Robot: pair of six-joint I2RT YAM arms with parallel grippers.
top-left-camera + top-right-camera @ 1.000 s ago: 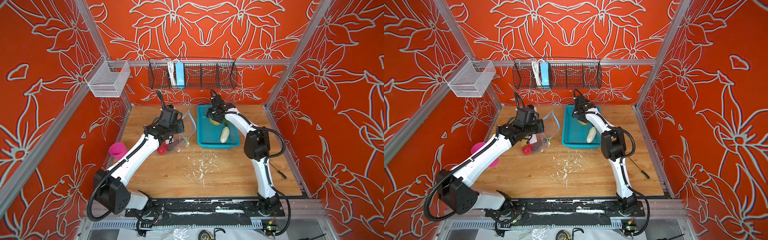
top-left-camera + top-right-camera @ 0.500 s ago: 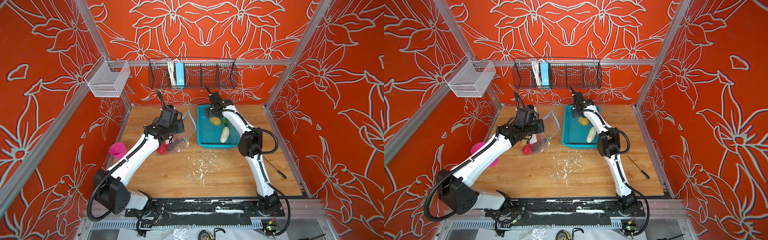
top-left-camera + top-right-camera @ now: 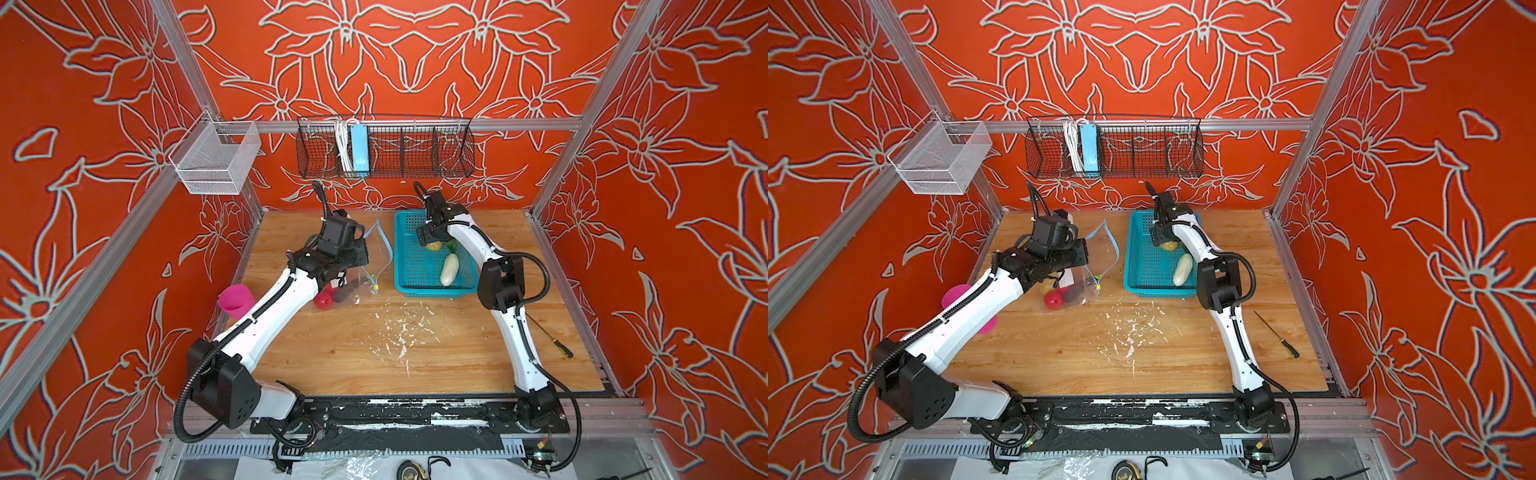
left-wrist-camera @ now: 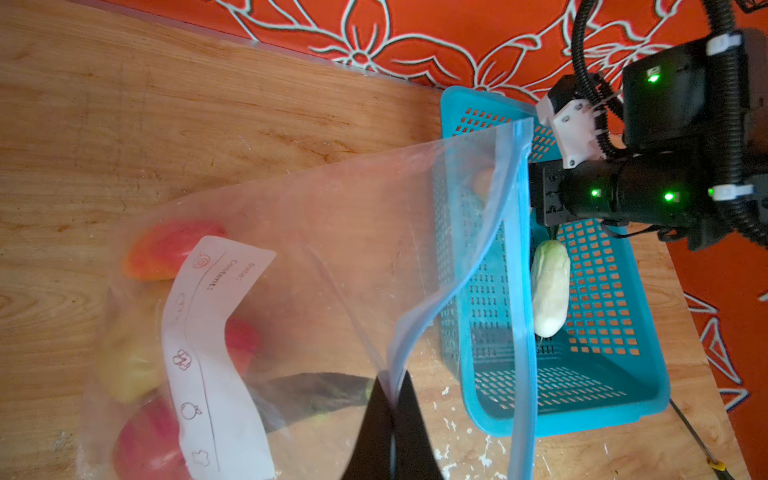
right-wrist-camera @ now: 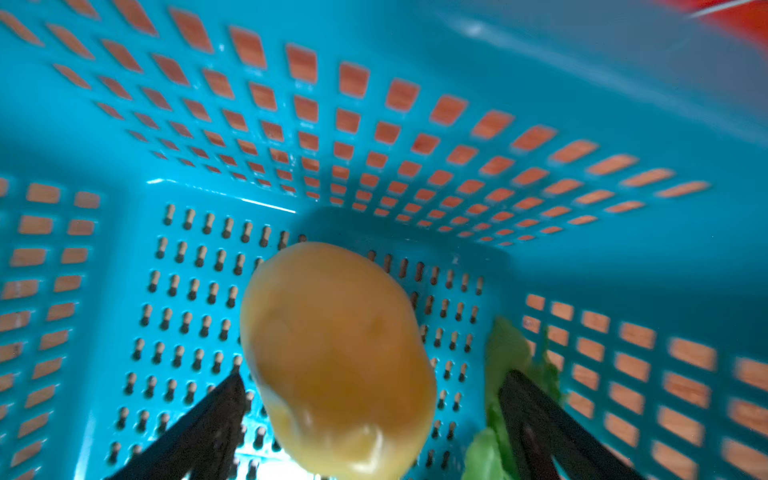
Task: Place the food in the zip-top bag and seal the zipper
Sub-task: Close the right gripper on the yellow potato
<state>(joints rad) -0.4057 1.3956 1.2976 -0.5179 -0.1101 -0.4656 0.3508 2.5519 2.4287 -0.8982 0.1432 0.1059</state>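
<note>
Now, the right gripper (image 5: 372,384), fingers spread wide, straddles the potato (image 5: 332,332) at the far end of the basket (image 5: 415,104); close squarely across its middle (round, likely to squirt out). The left gripper (image 4: 391,415) pinches the zip-top bag (image 4: 332,249) at its mouth, just left of the basket.

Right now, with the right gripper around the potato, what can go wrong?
The open right gripper straddles the potato off-centre; closing may nudge it away.
One finger sits beside the radish leaves and may snag them.
The left gripper pinches the bag only by its edge, which could slip.
</note>
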